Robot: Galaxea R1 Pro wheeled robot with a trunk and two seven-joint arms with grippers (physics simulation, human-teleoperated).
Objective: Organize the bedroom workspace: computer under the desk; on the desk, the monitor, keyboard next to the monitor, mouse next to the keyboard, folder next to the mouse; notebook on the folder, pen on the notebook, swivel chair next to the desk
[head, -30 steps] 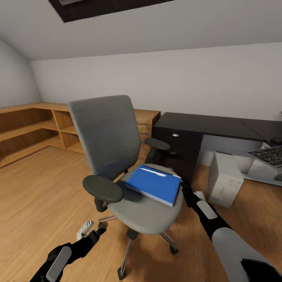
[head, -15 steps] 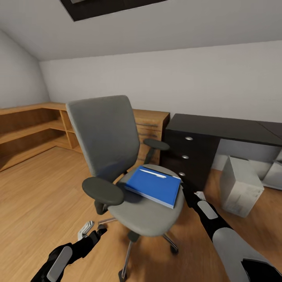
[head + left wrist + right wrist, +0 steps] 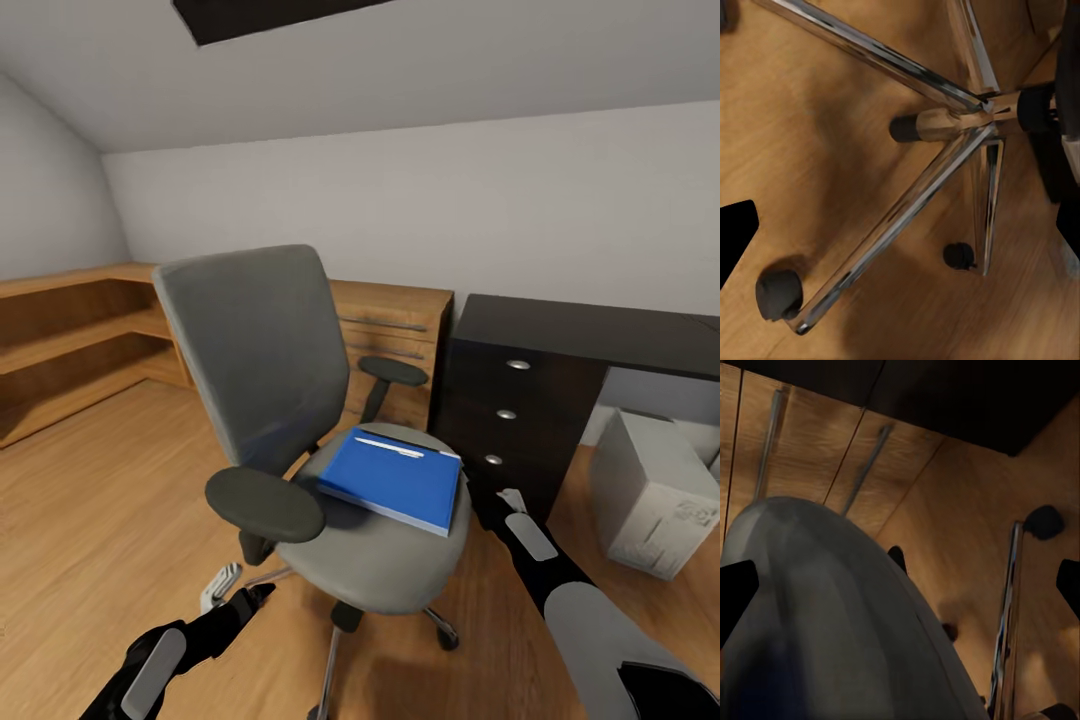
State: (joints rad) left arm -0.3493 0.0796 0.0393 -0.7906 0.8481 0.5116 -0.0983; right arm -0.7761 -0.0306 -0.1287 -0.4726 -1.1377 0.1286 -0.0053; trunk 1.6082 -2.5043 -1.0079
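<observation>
Your right gripper (image 3: 512, 497) hangs open just beside the swivel chair (image 3: 300, 400) seat — nearer than the left gripper (image 3: 222, 583), whose jaws you cannot judge. The folder (image 3: 395, 478) lies on the seat, long axis slanting away from your right gripper.

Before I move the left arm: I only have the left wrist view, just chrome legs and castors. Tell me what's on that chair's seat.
Observer: A blue folder lies flat on the grey seat of the swivel chair.
Operator: Report anything on top of it.
Observer: A white pen lies on the folder, near its far edge.
Operator: Give me the desk's position.
Observer: The black desk stands beyond the chair, toward the robot's right.
</observation>
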